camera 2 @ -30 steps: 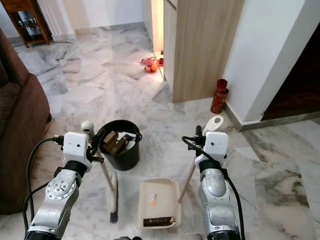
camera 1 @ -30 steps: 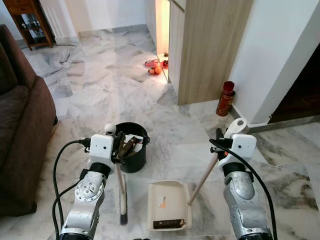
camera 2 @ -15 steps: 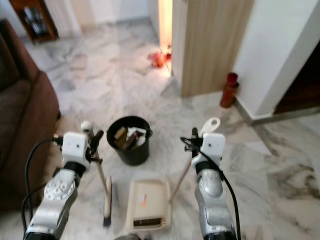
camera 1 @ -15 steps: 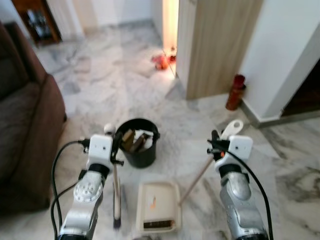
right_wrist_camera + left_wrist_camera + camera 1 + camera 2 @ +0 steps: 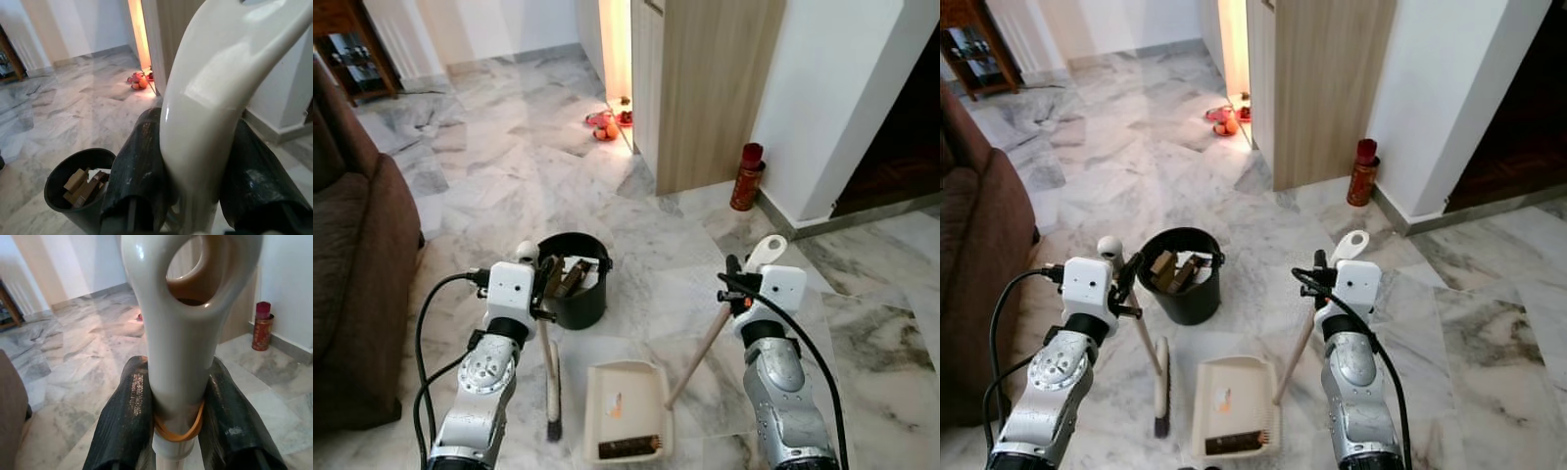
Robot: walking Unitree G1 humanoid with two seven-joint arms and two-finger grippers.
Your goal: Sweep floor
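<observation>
My left gripper is shut on the cream handle of a broom, whose dark brush head rests on the marble floor. In the left wrist view the black fingers clamp that handle below its hanging hole. My right gripper is shut on the long handle of a cream dustpan, which lies flat on the floor in front of me. A black bucket holding cardboard scraps stands just beyond the broom, also in the right wrist view as the bucket.
A brown sofa runs along my left. A wooden cabinet and a white wall stand ahead on the right, with a red canister at their base. Small orange and red things lie by the lit doorway. Marble floor stretches ahead.
The whole picture swayed and blurred, then settled, so the camera moved. Both grippers keep the same hold on the broom and dustpan handles.
</observation>
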